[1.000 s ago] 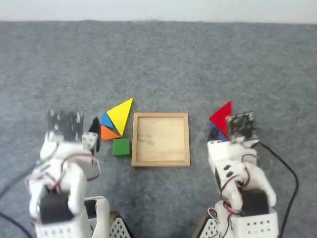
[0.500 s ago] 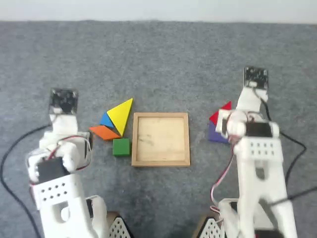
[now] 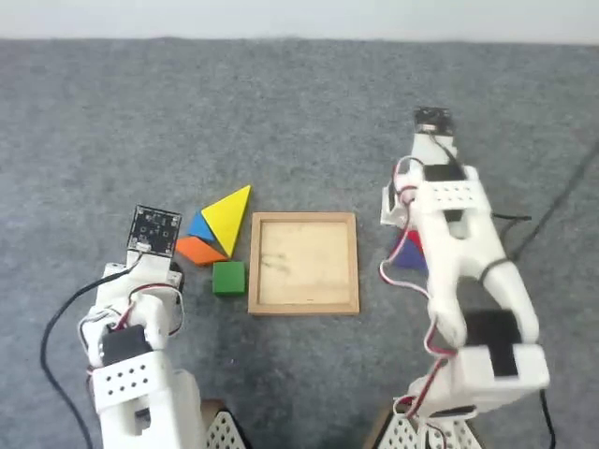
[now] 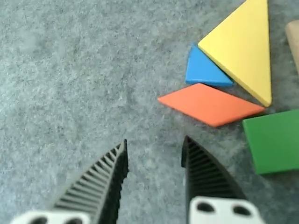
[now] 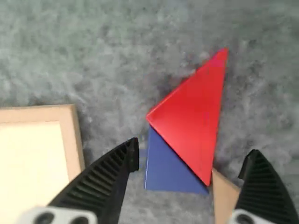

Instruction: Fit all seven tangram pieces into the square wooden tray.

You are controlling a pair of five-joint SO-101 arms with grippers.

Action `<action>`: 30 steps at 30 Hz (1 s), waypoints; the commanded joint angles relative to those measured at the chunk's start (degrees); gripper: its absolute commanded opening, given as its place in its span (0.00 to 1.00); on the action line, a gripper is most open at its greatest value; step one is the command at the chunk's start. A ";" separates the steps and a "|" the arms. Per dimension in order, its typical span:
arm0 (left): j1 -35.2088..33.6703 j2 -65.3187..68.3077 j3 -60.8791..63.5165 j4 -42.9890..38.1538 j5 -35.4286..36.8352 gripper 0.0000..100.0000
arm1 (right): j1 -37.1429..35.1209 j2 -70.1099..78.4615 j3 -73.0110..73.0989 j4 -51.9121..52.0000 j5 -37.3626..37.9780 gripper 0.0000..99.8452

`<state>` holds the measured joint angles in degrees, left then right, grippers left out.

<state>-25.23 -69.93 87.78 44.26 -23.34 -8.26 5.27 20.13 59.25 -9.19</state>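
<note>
Had my right claw (image 5: 194, 151) spread wide over red triangle (image 5: 191, 119), ready to pinch; left claw (image 4: 154, 142) parted, empty, aimed at orange parallelogram (image 4: 210, 103).

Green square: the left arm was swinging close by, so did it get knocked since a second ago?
No. The green square lies in the same spot just beside the wooden tray, at its left wall near the front corner.

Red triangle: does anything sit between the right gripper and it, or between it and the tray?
Nothing visible does. The right gripper is open above the red triangle, and only bare carpet lies between it and the tray. A blue triangle touches one edge, beside rather than in the way.
</note>
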 commanded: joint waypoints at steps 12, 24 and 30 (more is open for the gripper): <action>-0.18 -1.32 0.13 -1.58 -0.62 0.18 | 0.22 8.48 -9.41 -0.92 1.67 0.35; -0.18 -1.32 0.22 -1.58 -0.62 0.18 | -0.75 9.27 -9.58 -2.24 5.89 0.35; -0.18 -1.32 0.31 -1.58 -0.62 0.18 | -0.92 13.67 -11.69 -1.89 5.98 0.35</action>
<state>-25.32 -69.93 88.48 44.00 -23.52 -9.23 18.73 12.75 57.76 -4.53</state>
